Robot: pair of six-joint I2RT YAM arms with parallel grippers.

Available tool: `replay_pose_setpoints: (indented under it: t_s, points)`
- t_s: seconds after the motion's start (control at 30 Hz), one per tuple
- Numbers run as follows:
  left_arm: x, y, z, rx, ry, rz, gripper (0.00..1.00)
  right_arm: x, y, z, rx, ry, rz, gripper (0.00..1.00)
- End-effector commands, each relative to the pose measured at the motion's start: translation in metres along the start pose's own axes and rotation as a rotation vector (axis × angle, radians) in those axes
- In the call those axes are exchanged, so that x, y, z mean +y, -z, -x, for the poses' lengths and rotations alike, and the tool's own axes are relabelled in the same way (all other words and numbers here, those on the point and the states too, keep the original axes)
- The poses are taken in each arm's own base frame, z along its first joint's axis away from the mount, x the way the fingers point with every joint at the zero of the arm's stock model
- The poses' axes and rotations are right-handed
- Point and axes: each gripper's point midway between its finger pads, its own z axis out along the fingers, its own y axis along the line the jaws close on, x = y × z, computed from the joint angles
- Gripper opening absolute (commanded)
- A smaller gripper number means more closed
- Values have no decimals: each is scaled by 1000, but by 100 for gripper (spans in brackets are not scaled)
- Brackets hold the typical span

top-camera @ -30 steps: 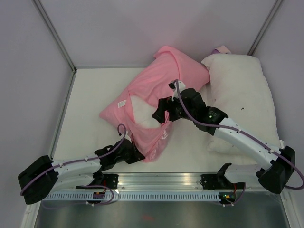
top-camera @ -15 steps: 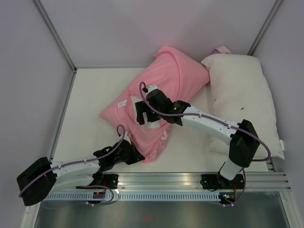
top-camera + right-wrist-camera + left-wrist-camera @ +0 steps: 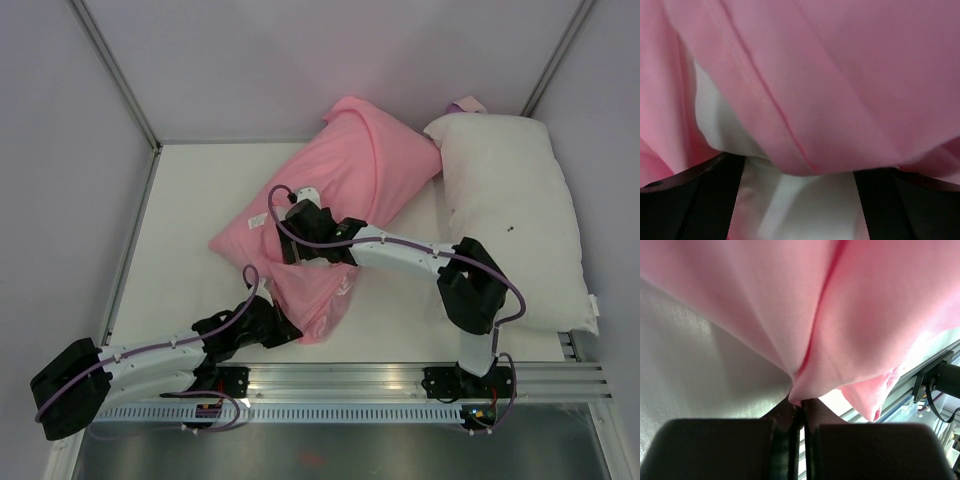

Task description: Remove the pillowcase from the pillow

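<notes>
Extraction step. Left gripper (image 3: pixel 800 407) is clamped on the pillowcase (image 3: pixel 350 175) hem, lower centre of the top view. Right gripper (image 3: pixel 292 252), jaws wide, straddles the exposed pillow (image 3: pixel 805 200) at frame centre. Likely next: close on pillow, pull it out.

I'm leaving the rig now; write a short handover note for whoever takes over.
Left gripper: shut on the near edge of the pillowcase.
Right gripper: open, at the case's mouth with the pillow between its fingers, not gripping.
Pillow lies almost wholly inside the pillowcase on the table; a second white pillow lies to the right.
Done: case pinned.
Left: grip the pillow and pull it out.
</notes>
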Motion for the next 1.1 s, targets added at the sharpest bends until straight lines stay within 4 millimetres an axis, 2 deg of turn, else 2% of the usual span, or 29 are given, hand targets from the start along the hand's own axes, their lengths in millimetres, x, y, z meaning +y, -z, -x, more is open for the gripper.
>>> replay_pose_setpoints:
  t_s: [0.0, 0.1, 0.13, 0.2, 0.23, 0.27, 0.3, 0.33, 0.43, 0.47, 0.5, 0.57, 0.6, 0.63, 0.67, 0.7, 0.73, 0.77, 0.8, 0.83, 0.87, 0.9, 0.93, 0.97, 1.0, 1.07]
  points:
    - [22, 2, -14, 50, 8, 74, 2, -28, -38, -51, 82, 18, -133, 90]
    - [23, 3, -14, 50, 6, 77, 2, -44, -45, -61, 61, 8, -203, 72]
    - [24, 4, -14, 51, 6, 83, 2, -46, -43, -53, 27, -4, -210, 59]
    - [25, 5, -14, 47, 7, 83, 2, -46, -40, -51, 0, -22, -200, 38]
    - [25, 5, -13, 43, 9, 82, 2, -44, -32, -44, -22, -28, -182, 22]
    - [26, 6, -13, 42, 10, 84, 2, -46, -29, -44, -27, -21, -182, 14]
    - [25, 6, -13, 38, 10, 82, 2, -45, -20, -35, -52, -24, -170, 4]
    - [25, 6, -12, 35, 10, 83, 2, -46, -14, -33, -60, -20, -171, 0]
    - [24, 9, -9, 33, -3, 103, 2, -51, 6, -24, -96, -10, -166, 0]
    - [21, 10, -7, 31, -12, 101, 2, -56, 9, -30, -89, -3, -167, 0]
    - [13, 14, -3, 29, -23, 98, 2, -55, 18, -25, -105, 0, -148, 0]
    - [0, 20, 5, 16, -69, 74, 2, -58, 22, -37, -86, 15, -138, 0]
    - [-15, 29, 14, 6, -86, 66, 6, -58, 26, -37, -91, 15, -127, 0]
    - [-26, 36, 25, -32, -125, 45, 16, -59, 28, -39, -87, 24, -122, 0]
    - [-52, 48, 40, -70, -142, 2, 21, -64, 27, -49, -70, 33, -129, 0]
    - [-55, 57, 46, -82, -162, 23, 26, -65, 29, -50, -77, 31, -127, 0]
    - [-60, 65, 60, -133, -197, 40, 37, -67, 30, -52, -77, 27, -130, 0]
    - [-85, 80, 78, -183, -207, 7, 43, -70, 30, -59, -66, 29, -133, 0]
    - [-83, 87, 88, -217, -238, 53, 56, -67, 31, -59, -68, 25, -115, 0]
    - [-84, 88, 95, -227, -252, 91, 63, -67, 31, -63, -59, 22, -107, 0]
    - [-105, 101, 111, -269, -251, 82, 69, -65, 32, -63, -60, 16, -95, 0]
    - [-106, 105, 118, -284, -258, 123, 78, -64, 34, -61, -68, 9, -85, 0]
    - [-95, 109, 126, -300, -268, 220, 81, -63, 35, -62, -64, 5, -75, 0]
    - [-105, 109, 136, -308, -264, 262, 84, -62, 36, -63, -65, -3, -69, 0]
    - [-105, 107, 141, -310, -264, 299, 89, -60, 39, -61, -72, -10, -59, 0]
    - [-108, 98, 144, -279, -270, 366, 91, -57, 42, -62, -72, -21, -35, 0]
